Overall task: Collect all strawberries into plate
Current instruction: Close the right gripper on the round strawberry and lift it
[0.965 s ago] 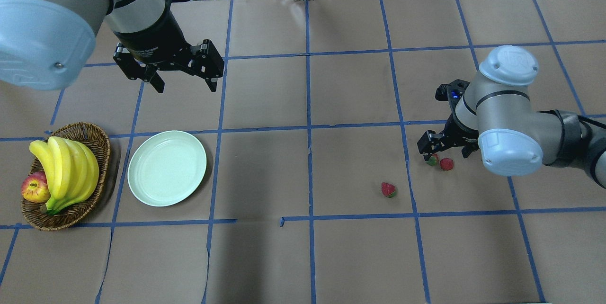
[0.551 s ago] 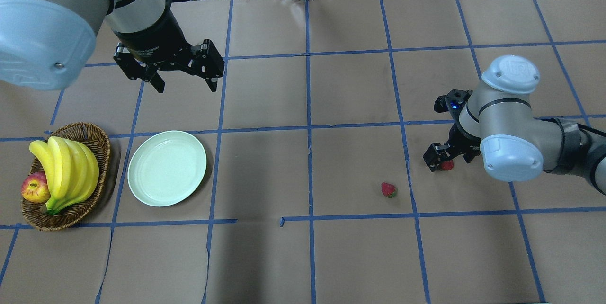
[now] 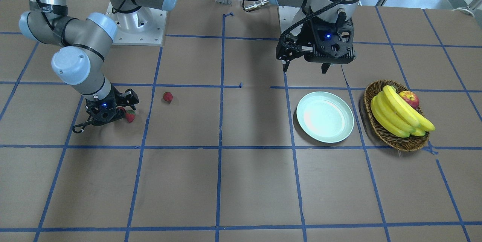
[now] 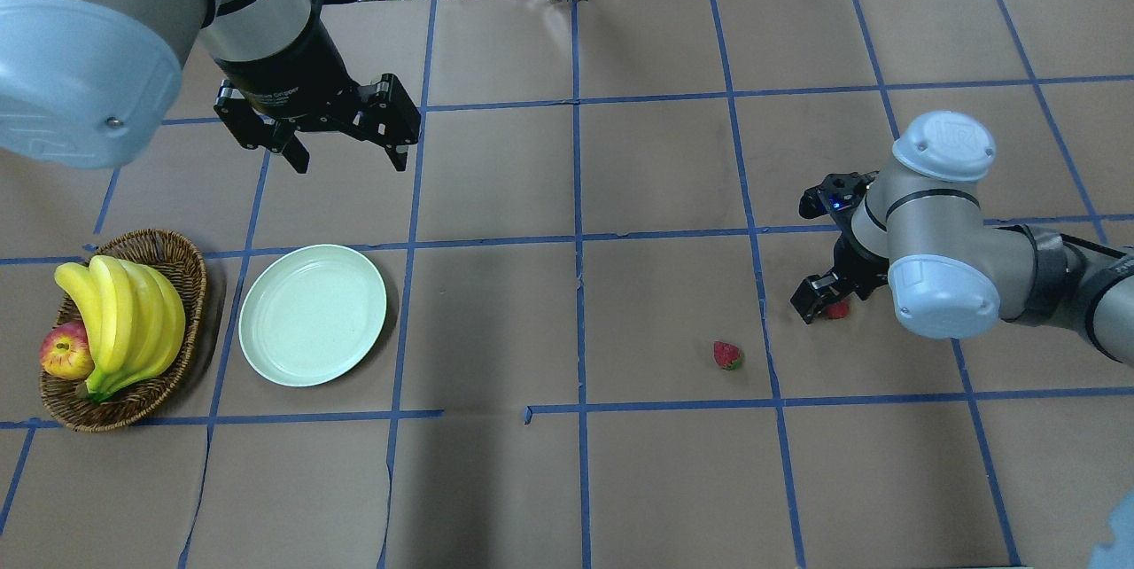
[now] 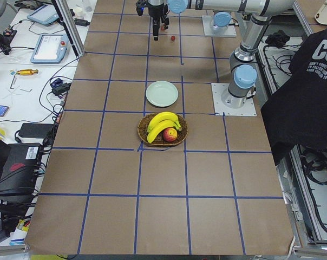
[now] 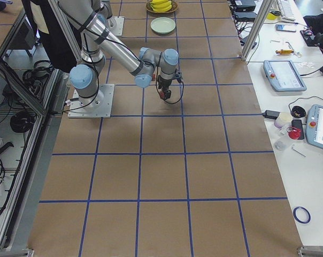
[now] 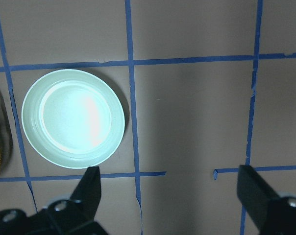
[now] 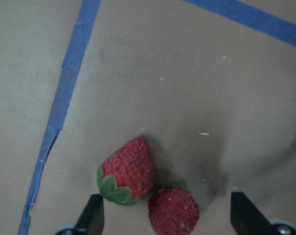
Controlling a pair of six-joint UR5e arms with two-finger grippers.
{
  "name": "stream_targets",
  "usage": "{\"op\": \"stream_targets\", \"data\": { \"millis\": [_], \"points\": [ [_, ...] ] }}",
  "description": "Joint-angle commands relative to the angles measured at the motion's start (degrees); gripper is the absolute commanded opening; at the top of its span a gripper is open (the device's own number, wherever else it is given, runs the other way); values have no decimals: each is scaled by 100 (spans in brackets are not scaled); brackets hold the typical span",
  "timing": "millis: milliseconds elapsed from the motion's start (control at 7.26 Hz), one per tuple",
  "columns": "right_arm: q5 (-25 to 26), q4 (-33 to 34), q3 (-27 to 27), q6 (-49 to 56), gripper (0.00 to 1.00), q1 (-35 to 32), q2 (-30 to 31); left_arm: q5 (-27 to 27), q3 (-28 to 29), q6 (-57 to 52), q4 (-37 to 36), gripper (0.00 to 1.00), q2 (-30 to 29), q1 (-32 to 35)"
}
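The bench (image 4: 567, 480) carries the mint plate (image 4: 312, 315) on the robot's left, bare, with no berry in it yet. All three strawberries lie well apart from it on the right. The left gripper (image 4: 349, 164) hangs above the bench beyond the plate, its fingers spread and holding nothing. The right gripper (image 4: 831, 301) is low over the bench with its fingers (image 8: 95, 211) wide apart, bracketing a pair of berries.

That pair is the difficulty. The capped strawberry (image 8: 127, 176) and the second strawberry (image 8: 173, 210) touch each other, and both sit between the fingers. Closing as it stands would likely pinch both or squirt one sideways. Better to shift so one berry sits centred, come fully down, then close gently — the fruit looks small and rounded, so a light, square grip suits it. The lone strawberry (image 4: 727, 355) lies apart, nearer the middle, and can wait.
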State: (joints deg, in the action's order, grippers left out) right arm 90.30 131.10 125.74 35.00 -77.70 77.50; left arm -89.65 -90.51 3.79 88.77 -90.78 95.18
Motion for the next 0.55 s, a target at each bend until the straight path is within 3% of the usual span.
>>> {"op": "stream_targets", "data": {
  "millis": [0, 138, 276, 413],
  "points": [
    [5, -6, 12, 297, 89, 0, -6, 0, 7, -1, 0, 100, -1, 0],
    [-4, 3, 55, 306, 88, 0, -6, 0, 7, -1, -9, 100, -9, 0],
    [23, 3, 99, 323, 81, 0, -6, -9, 16, -1, -53, 100, -9, 0],
    [31, 3, 126, 410, 67, 0, 2, 0, 16, -1, -62, 100, -9, 0]
  ]
}}
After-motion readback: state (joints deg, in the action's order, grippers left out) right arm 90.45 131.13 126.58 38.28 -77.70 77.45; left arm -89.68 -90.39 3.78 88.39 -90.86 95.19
